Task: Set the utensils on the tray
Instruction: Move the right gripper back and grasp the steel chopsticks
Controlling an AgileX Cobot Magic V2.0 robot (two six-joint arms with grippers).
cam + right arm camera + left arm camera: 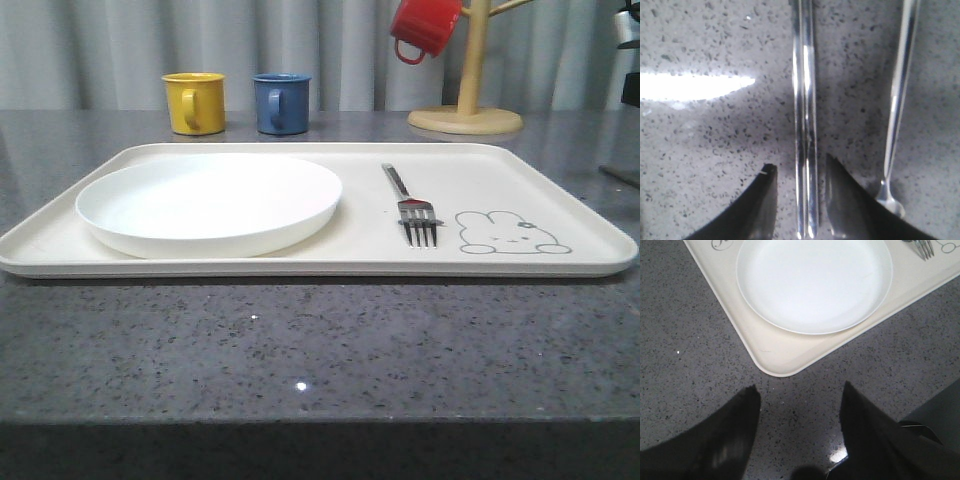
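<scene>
The cream tray (560, 170) lies across the table with a silver fork (412, 205) on it, next to the rabbit drawing. In the right wrist view a pair of silver chopsticks (804, 75) lies side by side on the speckled table. My right gripper (800, 162) is open and low around them, one finger on each side. The chopsticks do not look clamped. A spoon (900, 90) lies just beside the chopsticks, its bowl partly behind one finger. My left gripper (800, 387) is open and empty over bare table near a tray corner (760, 347). The fork's tines (924, 247) show at that view's edge.
A round white plate (210, 200) fills the tray's left half. Behind the tray stand a yellow cup (194, 102) and a blue cup (281, 102). A wooden mug tree (470, 100) at the back right holds a red cup (425, 25).
</scene>
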